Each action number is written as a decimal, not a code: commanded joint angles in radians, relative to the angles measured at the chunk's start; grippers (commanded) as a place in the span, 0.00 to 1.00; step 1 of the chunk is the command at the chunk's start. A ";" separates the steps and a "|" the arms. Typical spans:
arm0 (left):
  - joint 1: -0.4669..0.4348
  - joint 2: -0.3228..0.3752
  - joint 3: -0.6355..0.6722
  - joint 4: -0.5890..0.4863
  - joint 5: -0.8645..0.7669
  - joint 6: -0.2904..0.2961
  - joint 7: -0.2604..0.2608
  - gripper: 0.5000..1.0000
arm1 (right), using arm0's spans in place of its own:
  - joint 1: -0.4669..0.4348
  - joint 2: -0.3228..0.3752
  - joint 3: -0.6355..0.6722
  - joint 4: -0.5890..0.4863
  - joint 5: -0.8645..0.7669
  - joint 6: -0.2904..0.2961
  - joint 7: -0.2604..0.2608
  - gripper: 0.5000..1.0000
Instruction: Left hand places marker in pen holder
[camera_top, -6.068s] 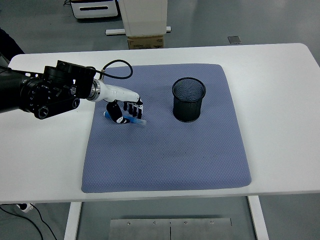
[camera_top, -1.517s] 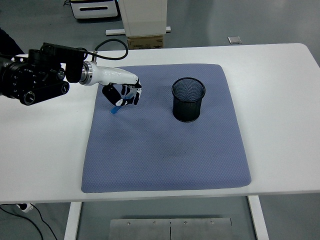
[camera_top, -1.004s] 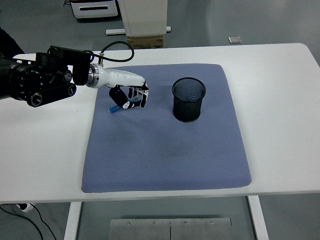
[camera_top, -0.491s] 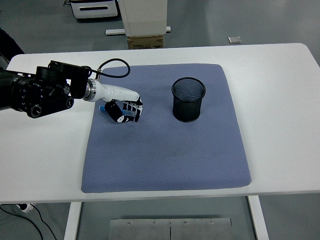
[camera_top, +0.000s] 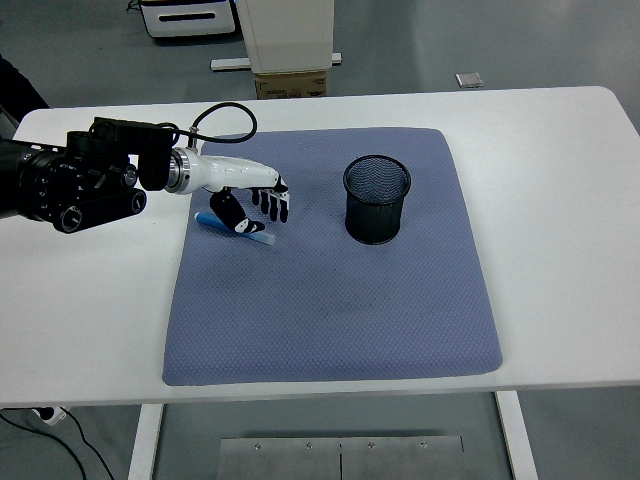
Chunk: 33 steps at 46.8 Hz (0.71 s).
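While the blue marker (camera_top: 234, 227) lies flat on the mat's (camera_top: 330, 300) upper-left part, well apart from the mesh pen holder (camera_top: 377, 199), the left hand (camera_top: 252, 204) hovers just above it w/ fingers spread, holding nothing.

A white table (camera_top: 560, 150) carries a blue-grey mat (camera_top: 340, 300).

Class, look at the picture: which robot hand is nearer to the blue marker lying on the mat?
The left robot hand is nearer. It sits directly over the blue marker on the grey-blue mat, fingers spread. The right one is out of view.
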 joint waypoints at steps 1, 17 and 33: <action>-0.001 0.001 0.002 0.000 0.002 -0.002 0.000 0.21 | 0.000 0.000 0.000 0.000 0.000 0.000 0.000 1.00; -0.019 0.014 0.054 0.000 0.061 -0.010 -0.002 0.27 | 0.000 0.000 0.000 0.000 0.000 0.000 0.000 1.00; -0.015 0.026 0.075 0.000 0.069 0.037 0.000 0.24 | 0.000 0.000 0.000 0.000 0.000 0.000 0.000 1.00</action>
